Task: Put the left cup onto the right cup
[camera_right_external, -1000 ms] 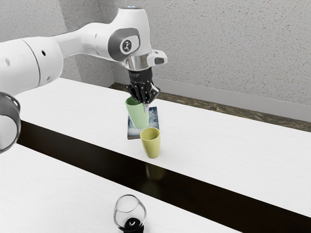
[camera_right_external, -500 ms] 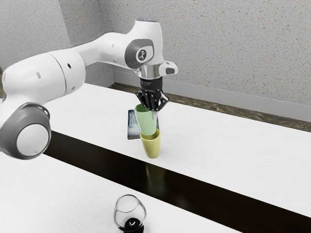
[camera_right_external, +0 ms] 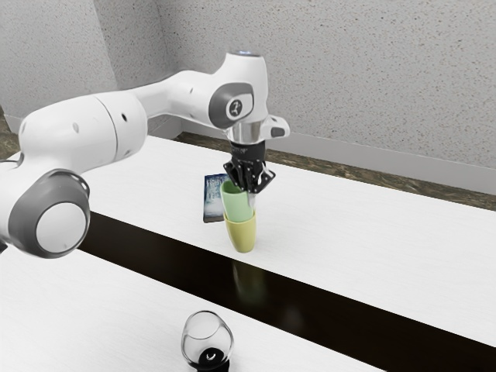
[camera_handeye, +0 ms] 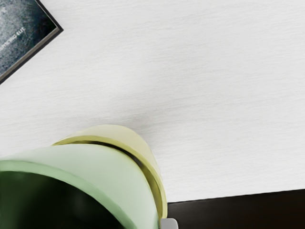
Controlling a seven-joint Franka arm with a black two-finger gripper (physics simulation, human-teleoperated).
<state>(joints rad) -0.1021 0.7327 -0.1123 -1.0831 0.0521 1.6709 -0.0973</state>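
Note:
A light green cup stands nested in a yellow-green cup on the white table. My black gripper is right over the green cup's rim, its fingers gripping the rim on the exterior view's right side. In the wrist view the green cup is large and close under my hand, with the yellow-green cup's rim wrapping around it.
A dark book or tablet lies flat just behind the cups, toward the exterior view's left; its corner is in the wrist view. A glass cup stands upright near the front edge. A dark strip crosses the table.
My hand has carried the green cup toward the exterior view's right and down, from above the book into the yellow-green cup, where it now sits lower.

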